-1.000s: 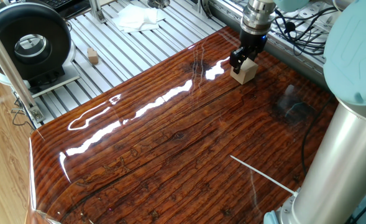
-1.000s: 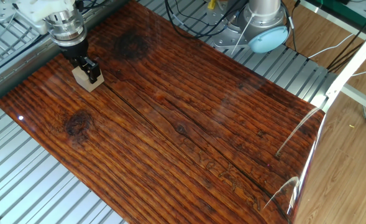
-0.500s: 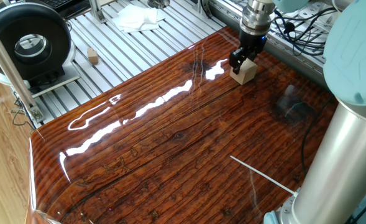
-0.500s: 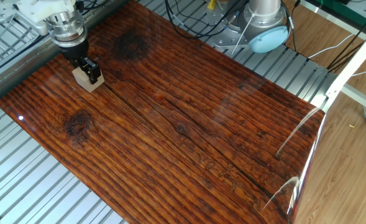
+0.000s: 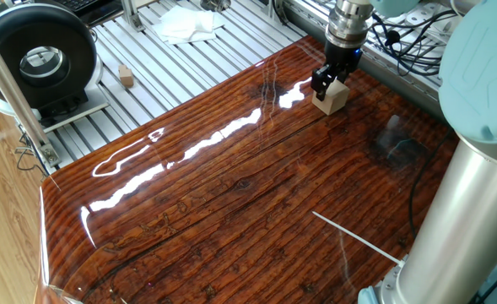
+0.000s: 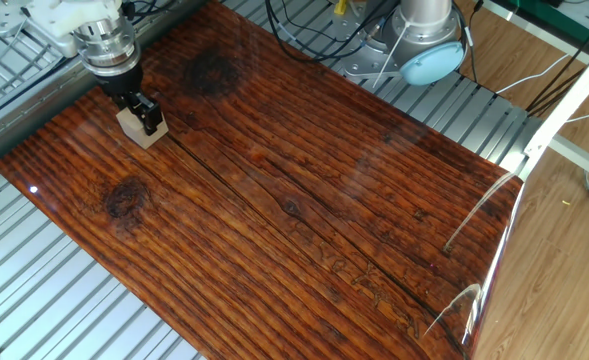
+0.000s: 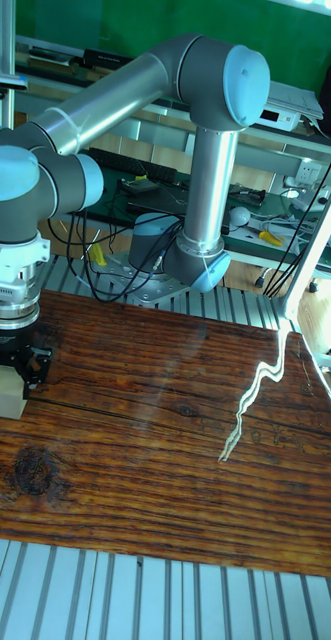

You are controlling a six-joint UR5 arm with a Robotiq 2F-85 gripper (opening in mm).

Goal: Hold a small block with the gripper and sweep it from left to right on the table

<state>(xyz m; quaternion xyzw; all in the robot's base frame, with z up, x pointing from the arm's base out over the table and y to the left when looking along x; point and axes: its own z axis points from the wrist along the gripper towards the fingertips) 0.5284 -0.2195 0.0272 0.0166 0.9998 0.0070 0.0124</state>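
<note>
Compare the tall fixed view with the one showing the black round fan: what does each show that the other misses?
Only the tall view shows the arm's bent elbow and the green wall. Only the fan view shows the fan, a tiny brown block and a white cloth on the slats. Both show the pincer on the small block on the table.

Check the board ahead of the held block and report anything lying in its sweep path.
Nothing visible blocks it. The gripper is shut on the small block, which sits near one end of the table. The rest of the glossy board shows only wood grain, dark knots and bright reflections in all three views.
</note>
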